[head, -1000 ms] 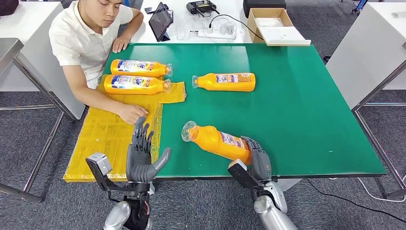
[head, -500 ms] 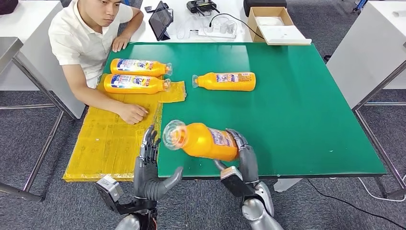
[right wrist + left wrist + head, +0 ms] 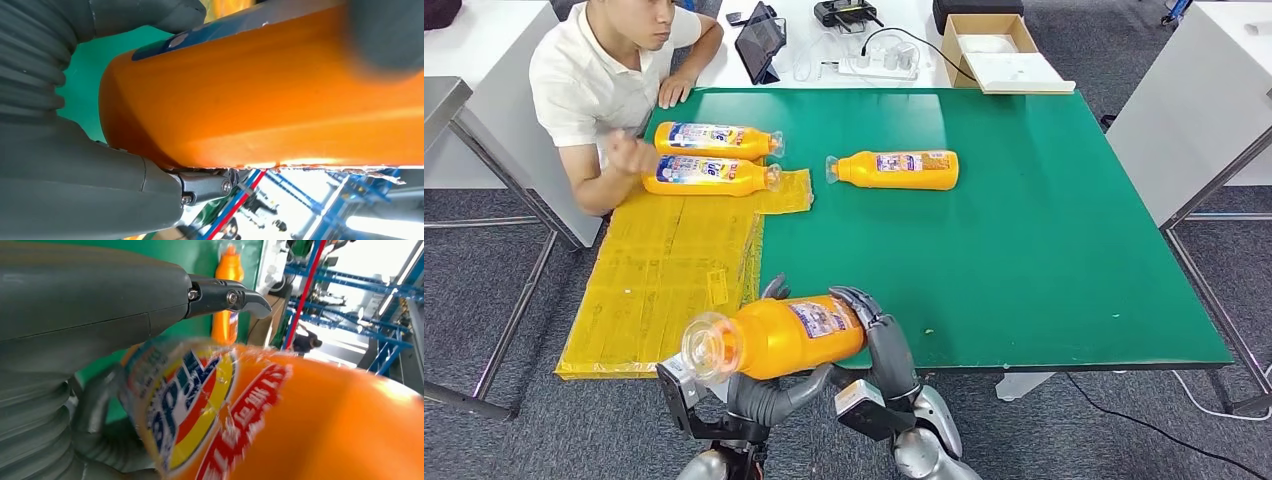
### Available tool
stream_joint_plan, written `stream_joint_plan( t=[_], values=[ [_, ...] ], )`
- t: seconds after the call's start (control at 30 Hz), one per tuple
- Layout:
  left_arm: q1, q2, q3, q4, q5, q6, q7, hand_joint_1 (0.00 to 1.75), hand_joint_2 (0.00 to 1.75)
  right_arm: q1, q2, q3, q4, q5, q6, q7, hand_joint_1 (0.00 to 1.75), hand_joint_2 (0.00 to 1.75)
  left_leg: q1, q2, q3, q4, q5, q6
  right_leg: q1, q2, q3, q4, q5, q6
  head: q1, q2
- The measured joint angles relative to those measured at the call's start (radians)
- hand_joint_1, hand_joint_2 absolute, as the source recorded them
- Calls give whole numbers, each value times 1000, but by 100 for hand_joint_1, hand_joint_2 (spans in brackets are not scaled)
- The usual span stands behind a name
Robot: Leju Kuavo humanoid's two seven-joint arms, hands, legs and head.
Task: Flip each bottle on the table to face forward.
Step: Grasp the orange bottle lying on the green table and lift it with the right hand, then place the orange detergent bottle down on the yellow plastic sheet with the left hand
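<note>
Right robot hand grips the lifted orange bottle, left robot hand cupped beneath, above green table

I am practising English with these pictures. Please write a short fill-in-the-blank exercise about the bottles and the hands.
1. The right hand holds an orange ____ above the table's near edge.
2. ____ other bottles lie on the green table.
3. Two of them lie beside the ____ in the white shirt.

Missing words: bottle; three; person
</note>
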Motion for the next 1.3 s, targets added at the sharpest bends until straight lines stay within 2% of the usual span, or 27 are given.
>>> stream_joint_plan(
  t=[0.17,0.3,0.37,0.4,0.5,0.53,0.6,0.63,0.7,0.73,0.77,0.83,0.93,1.07,1.2,1.3],
  values=[
    [-13,-1,-3,18,40,-19,19,0,175,-8,10,43,13,-6,13,-2,174,175,0,0,0,0,0,0,0,0,0,0,0,0,0,0],
    [-20,-1,-2,28,111,-54,39,10,175,-15,13,74,26,-17,23,-4,173,175,0,0,0,0,0,0,0,0,0,0,0,0,0,0],
    [-19,-1,1,28,147,-70,42,10,175,-21,15,84,35,-22,25,-4,173,175,0,0,0,0,0,0,0,0,0,0,0,0,0,0],
    [-19,-1,2,28,160,-75,45,46,175,-24,15,88,40,-24,25,-5,173,175,0,0,0,0,0,0,0,0,0,0,0,0,0,0],
    [-17,-1,7,28,176,-81,47,169,175,-32,16,96,53,-29,23,-5,174,175,0,0,0,0,0,0,0,0,0,0,0,0,0,0],
    [-17,-1,9,28,178,-81,44,175,175,-34,16,97,56,-31,23,-5,174,175,0,0,0,0,0,0,0,0,0,0,0,0,0,0],
    [-14,-1,13,26,177,-75,28,175,175,-37,18,102,64,-37,25,-7,164,175,0,0,0,0,0,0,0,0,0,0,0,0,0,0],
    [-11,-1,14,24,170,-66,16,175,175,-39,20,105,69,-41,26,-9,138,175,0,0,0,0,0,0,0,0,0,0,0,0,0,0],
    [-4,-1,16,15,151,-41,-7,175,175,-40,25,112,80,-48,27,-12,53,175,0,0,0,0,0,0,0,0,0,0,0,0,0,0],
    [0,-1,18,9,142,-27,-15,175,175,-41,28,115,87,-52,29,-14,17,131,0,0,0,0,0,0,0,0,-1,0,0,0,0,0],
    [2,-1,20,4,138,-14,-19,175,175,-40,31,119,93,-54,31,-14,0,87,0,0,0,0,0,0,0,0,-1,0,0,0,0,0],
    [6,-1,27,-6,134,10,-21,175,175,-37,34,127,105,-59,36,-14,0,0,0,0,0,0,0,0,0,0,-1,0,0,0,0,0],
    [11,-1,40,-21,138,36,-15,175,175,-14,39,136,112,-60,19,-13,0,0,0,0,-1,0,0,0,0,0,-1,0,0,0,0,0],
    [14,1,62,-38,132,51,22,175,175,34,38,141,108,-46,-62,-34,0,0,0,0,-1,0,0,0,0,0,-1,0,0,0,0,0],
    [1,17,91,-33,79,45,84,175,175,77,7,139,69,-26,-151,-87,0,0,0,0,-1,0,0,0,0,0,-2,0,0,0,0,0],
    [-15,37,130,-19,28,32,95,175,175,112,-22,113,10,-19,-211,-101,0,0,0,0,-2,0,0,0,0,0,-2,0,0,0,0,0]
  ],
)
